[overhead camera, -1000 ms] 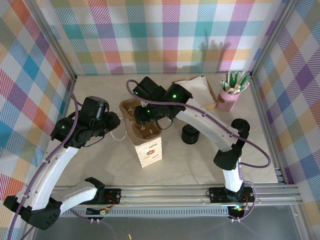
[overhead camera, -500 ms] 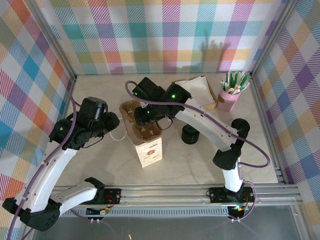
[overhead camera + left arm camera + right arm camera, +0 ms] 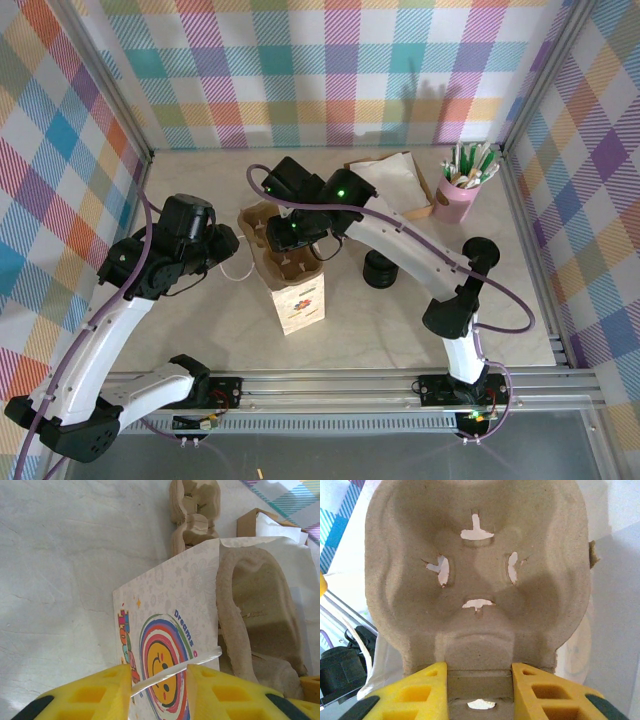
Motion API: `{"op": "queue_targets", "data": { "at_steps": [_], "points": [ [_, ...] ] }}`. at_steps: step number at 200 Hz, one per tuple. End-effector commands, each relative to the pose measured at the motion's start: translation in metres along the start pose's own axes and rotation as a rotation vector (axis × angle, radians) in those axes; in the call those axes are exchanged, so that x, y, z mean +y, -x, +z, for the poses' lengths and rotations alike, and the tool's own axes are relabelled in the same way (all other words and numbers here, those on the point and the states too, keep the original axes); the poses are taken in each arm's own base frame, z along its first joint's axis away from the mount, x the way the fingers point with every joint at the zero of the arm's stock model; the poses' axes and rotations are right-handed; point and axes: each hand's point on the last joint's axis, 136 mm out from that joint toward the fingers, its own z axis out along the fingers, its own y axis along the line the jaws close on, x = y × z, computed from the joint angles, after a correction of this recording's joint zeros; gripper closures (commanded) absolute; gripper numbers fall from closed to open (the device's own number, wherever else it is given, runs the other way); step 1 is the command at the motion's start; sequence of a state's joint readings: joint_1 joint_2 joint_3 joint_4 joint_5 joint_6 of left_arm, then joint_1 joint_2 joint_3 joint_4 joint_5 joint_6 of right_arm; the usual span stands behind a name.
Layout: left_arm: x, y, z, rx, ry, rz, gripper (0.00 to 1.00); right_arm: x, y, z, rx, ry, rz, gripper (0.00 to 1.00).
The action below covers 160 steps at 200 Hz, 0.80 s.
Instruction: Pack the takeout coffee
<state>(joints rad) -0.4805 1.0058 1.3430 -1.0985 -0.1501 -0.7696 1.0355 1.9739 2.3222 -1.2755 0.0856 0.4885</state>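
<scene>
Two grips to report. Seeing left gripper (image 3: 157,679) mostly closed, pinching thin white handle of paper bag (image 3: 165,625) between yellow fingers. Seeing right gripper (image 3: 479,680) partly closed on middle bridge of pulp cup carrier (image 3: 475,565), seated in bag mouth. Spotting takeout coffee (image 3: 381,269) on table (image 3: 400,325), 3 o'clock from bag, beside right arm, clear of both grippers

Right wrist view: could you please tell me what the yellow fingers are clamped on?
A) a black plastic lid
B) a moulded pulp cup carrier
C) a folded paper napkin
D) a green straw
B: the right gripper is closed on a flat part of the brown pulp cup carrier, whose slit cup well lies just beyond the fingertips.
</scene>
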Motion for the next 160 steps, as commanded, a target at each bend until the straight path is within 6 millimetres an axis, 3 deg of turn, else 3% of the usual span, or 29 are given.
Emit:
{"op": "queue_targets", "data": {
  "at_steps": [1,70,160],
  "points": [
    [0.004,0.0,-0.002,-0.001,0.002,-0.014,0.66,0.005,-0.003,0.011,0.027,0.007,-0.016,0.69],
    [0.002,-0.005,-0.004,0.019,-0.017,-0.013,0.66,0.005,0.005,0.017,0.001,-0.009,-0.029,0.69],
    [-0.005,-0.017,0.008,0.075,-0.057,-0.031,0.66,0.0,0.011,0.025,-0.021,-0.04,-0.034,0.7]
  ]
}}
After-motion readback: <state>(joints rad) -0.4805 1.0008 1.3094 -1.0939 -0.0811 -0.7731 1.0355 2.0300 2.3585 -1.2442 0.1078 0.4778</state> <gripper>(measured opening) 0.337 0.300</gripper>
